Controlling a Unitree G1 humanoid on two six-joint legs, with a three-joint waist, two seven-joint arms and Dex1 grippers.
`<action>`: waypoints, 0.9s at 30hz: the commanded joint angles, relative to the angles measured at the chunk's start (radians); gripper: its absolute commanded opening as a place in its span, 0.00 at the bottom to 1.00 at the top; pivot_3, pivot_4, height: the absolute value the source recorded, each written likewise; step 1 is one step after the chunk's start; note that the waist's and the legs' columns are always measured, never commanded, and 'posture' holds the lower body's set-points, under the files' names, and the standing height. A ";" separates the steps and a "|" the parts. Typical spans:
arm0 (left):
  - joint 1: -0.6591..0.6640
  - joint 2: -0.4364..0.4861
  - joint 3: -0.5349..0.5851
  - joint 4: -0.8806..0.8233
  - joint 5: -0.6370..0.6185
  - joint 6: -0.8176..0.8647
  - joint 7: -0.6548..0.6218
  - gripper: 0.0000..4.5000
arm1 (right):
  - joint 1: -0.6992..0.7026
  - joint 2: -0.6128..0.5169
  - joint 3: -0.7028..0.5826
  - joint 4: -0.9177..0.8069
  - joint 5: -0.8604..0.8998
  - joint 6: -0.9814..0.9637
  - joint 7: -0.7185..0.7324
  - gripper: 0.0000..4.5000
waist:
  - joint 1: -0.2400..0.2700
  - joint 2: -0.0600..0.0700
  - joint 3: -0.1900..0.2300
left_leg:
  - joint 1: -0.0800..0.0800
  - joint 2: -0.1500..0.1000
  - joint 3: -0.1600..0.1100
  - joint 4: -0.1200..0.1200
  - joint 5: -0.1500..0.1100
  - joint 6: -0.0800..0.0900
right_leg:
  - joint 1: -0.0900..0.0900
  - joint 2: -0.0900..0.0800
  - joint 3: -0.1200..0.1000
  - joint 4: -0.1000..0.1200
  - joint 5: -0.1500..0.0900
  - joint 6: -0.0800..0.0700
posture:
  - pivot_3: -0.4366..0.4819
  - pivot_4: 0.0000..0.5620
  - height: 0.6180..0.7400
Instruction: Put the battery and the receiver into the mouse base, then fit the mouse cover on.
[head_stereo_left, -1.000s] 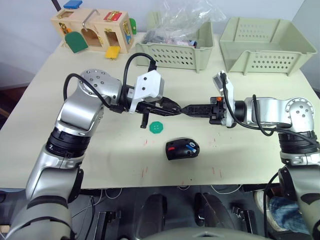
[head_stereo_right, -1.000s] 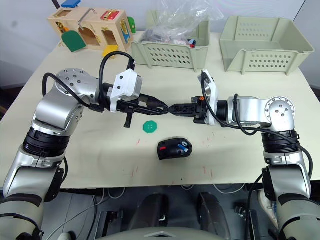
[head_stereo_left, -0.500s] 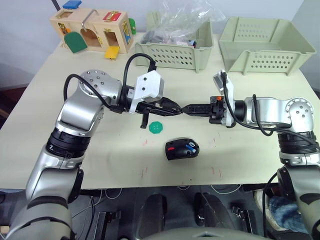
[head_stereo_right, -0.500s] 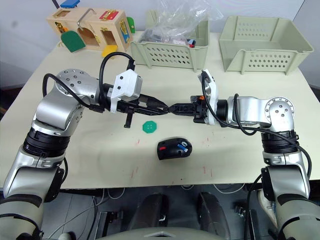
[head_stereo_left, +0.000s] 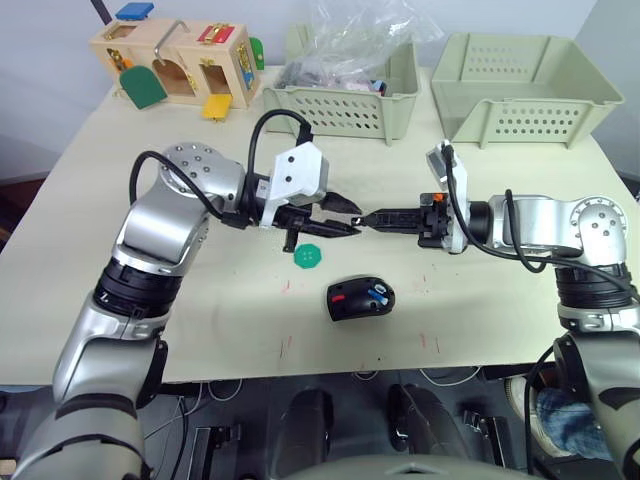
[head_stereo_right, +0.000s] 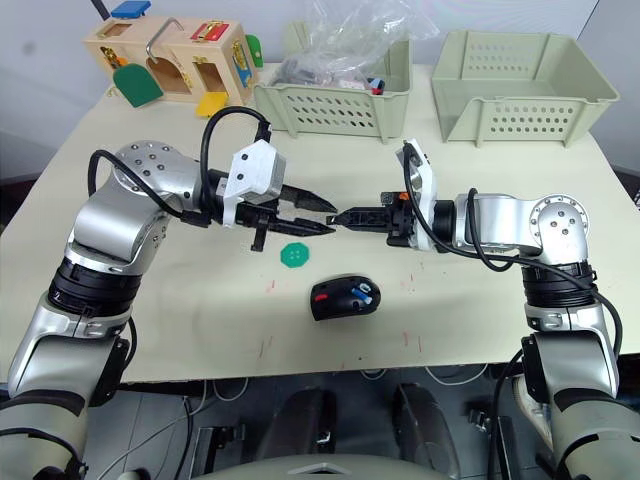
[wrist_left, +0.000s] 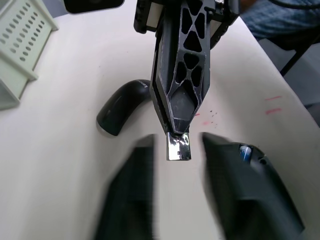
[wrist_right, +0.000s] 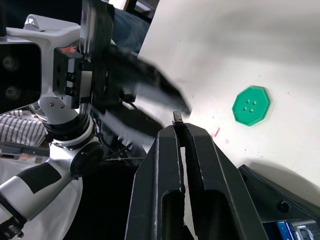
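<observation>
Pinching the receiver (wrist_left: 178, 147) by its back end, the right gripper (head_stereo_left: 372, 217) is clenched on it, the metal plug poking past the tips; the stub looks tiny, rigid, light and slick, so take it by the flat sides; facing it, the left gripper (head_stereo_left: 340, 217) gapes, fingers either side; below sits the base (head_stereo_left: 362, 298), battery (head_stereo_left: 380, 294) inside.

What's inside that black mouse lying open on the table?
The mouse base holds the blue battery in its recess, beside the red wheel. The receiver is not in it; the right claw pinches it above. Deeper slots cannot be seen.
</observation>
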 joint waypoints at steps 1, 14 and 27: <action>0.003 0.013 0.068 -0.034 -0.062 0.083 0.020 0.83 | -0.021 -0.035 -0.018 -0.017 0.020 0.017 0.025 0.00 | 0.000 0.000 0.000 | 0.000 0.000 0.000 0.000 0.000 0.000 | 0.000 0.000 0.000 0.000 0.000 0.000 | 0.48 0.27 1.00; 0.470 0.041 0.134 -0.309 -0.132 0.161 0.174 0.99 | -0.308 -0.373 0.274 -0.058 -0.042 0.229 0.133 0.00 | 0.001 0.004 0.002 | 0.000 0.000 0.002 -0.001 0.000 0.000 | -0.003 0.000 0.002 0.001 0.000 0.000 | 0.48 0.27 1.00; 0.472 -0.055 -0.037 -0.161 0.070 -0.045 0.241 0.99 | -0.512 -0.368 0.475 -0.133 -0.332 0.284 0.444 0.00 | 0.009 0.005 0.002 | -0.001 0.000 0.003 -0.001 0.000 0.000 | -0.003 0.000 0.002 0.000 0.001 -0.001 | 0.48 0.27 1.00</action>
